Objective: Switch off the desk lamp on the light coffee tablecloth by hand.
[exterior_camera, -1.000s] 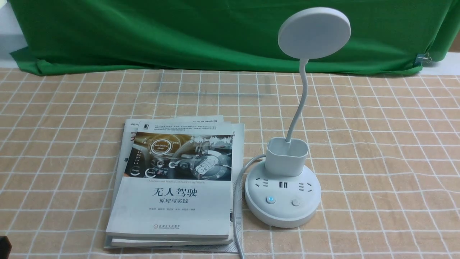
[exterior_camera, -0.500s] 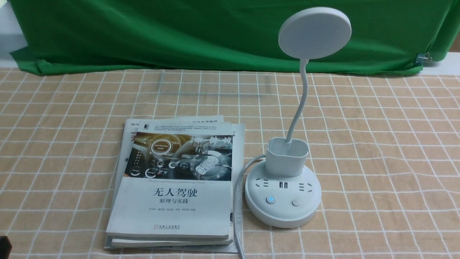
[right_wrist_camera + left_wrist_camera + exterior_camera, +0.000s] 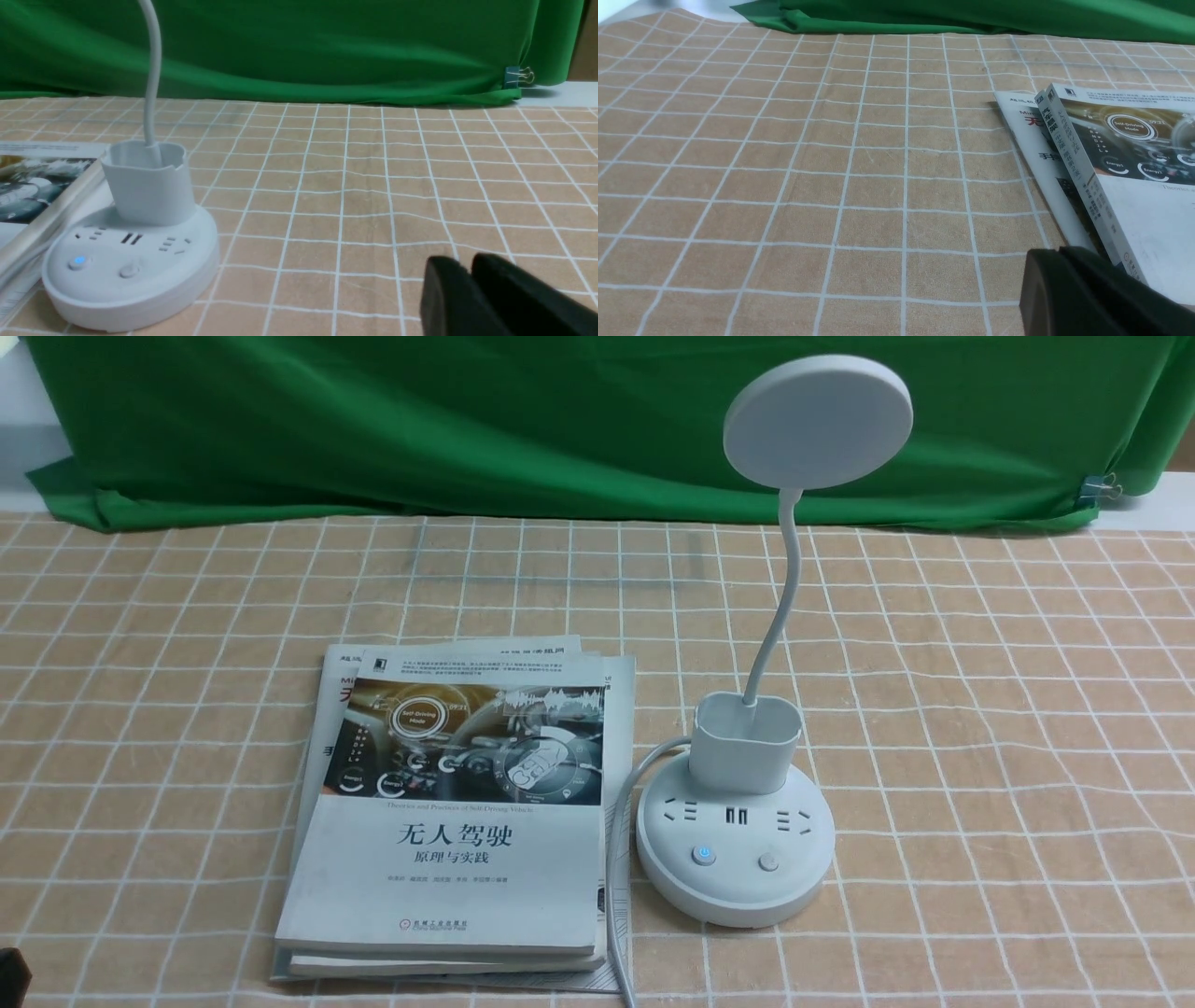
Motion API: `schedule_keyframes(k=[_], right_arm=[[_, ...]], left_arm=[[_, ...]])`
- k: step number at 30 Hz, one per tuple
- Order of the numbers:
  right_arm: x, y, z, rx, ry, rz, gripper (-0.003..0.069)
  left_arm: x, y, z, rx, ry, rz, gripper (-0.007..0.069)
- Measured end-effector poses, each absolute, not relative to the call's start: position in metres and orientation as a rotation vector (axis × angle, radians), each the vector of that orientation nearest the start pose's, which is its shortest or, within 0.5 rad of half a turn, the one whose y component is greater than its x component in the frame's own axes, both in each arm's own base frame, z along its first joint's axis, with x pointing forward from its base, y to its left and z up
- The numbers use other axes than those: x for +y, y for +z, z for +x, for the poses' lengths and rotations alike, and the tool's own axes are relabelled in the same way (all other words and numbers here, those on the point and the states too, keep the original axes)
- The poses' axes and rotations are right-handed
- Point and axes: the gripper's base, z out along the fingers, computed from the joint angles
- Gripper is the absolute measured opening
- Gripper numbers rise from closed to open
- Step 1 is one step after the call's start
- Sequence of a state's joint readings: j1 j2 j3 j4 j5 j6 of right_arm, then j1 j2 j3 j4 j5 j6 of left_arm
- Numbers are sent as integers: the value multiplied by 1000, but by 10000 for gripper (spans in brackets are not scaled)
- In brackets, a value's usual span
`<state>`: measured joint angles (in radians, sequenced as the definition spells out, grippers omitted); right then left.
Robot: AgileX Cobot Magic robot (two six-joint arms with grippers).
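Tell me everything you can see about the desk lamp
The desk lamp is white and looks like matte plastic. A flat round disc head tops a thin curved gooseneck rising from a small empty cup holder on a round base. The base carries sockets and two buttons; the left button glows blue. It stands upright on the light coffee tablecloth, right beside a stack of books. A white cord runs from the base between them. No gripper touches it.

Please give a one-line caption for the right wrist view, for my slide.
Right gripper low over the checked tablecloth, apart from the white desk lamp, whose base button glows blue.
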<state>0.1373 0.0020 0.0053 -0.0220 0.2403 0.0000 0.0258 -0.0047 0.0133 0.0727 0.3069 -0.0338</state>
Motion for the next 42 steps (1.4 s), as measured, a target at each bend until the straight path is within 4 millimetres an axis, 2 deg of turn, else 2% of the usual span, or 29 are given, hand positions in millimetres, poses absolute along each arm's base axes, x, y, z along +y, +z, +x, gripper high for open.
schedule_keyframes(k=[18, 42], right_arm=[[7, 189, 55, 1730, 80, -134, 148], [7, 189, 55, 1730, 80, -134, 197]], left_arm=[[3, 181, 54, 1799, 64, -7, 5], [3, 181, 54, 1799, 64, -7, 5]])
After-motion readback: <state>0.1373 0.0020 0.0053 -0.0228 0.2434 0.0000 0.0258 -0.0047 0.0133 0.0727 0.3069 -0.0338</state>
